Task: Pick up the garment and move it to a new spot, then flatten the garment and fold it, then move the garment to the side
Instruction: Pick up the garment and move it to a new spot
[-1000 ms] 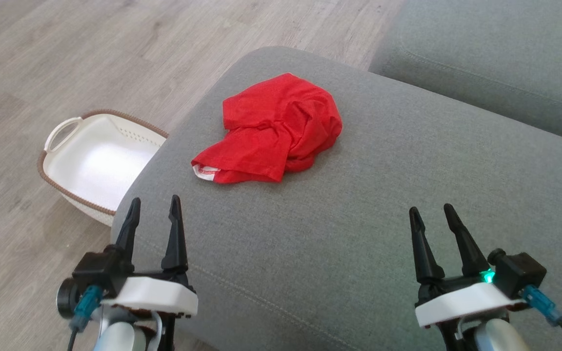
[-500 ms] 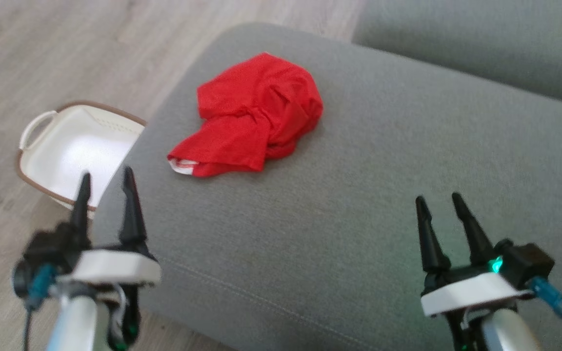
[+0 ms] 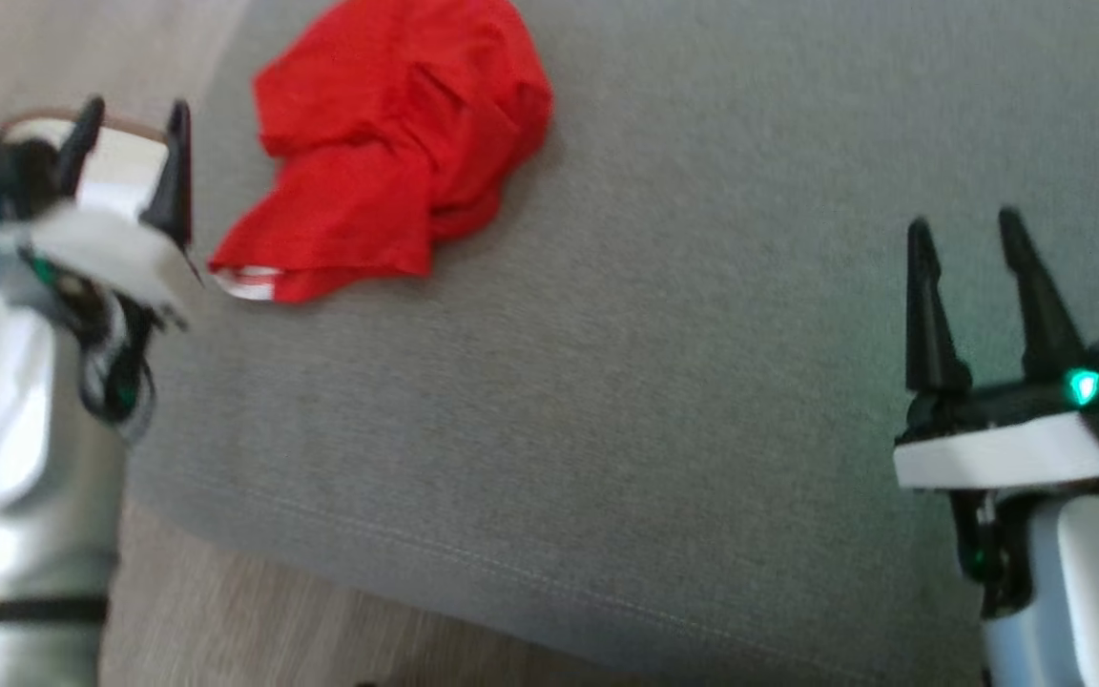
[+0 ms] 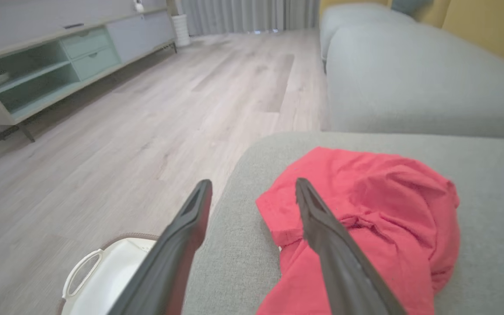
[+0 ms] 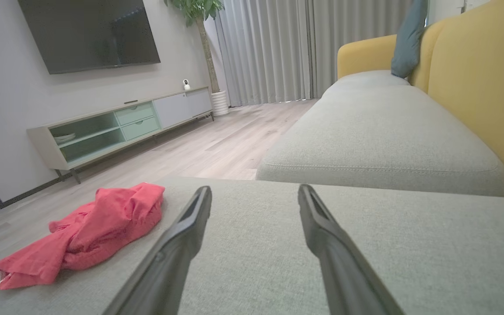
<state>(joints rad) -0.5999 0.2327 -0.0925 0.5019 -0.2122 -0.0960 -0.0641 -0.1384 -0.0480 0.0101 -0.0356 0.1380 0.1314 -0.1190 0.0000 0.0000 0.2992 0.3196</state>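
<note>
Barely begun: crumpled red fabric garment [image 3: 387,162] lying ungripped on grey upholstered sofa cushion [image 3: 626,401] at upper left of head view, left end effector [image 3: 134,103] open and empty near it, right end effector [image 3: 962,219] likewise open at right; pick-up, move, flattening, folding, shift aside all ahead.

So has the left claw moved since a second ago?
Yes. The left claw has advanced: its tips sat short of the red garment, and now they stand beside it, at its left.
</note>
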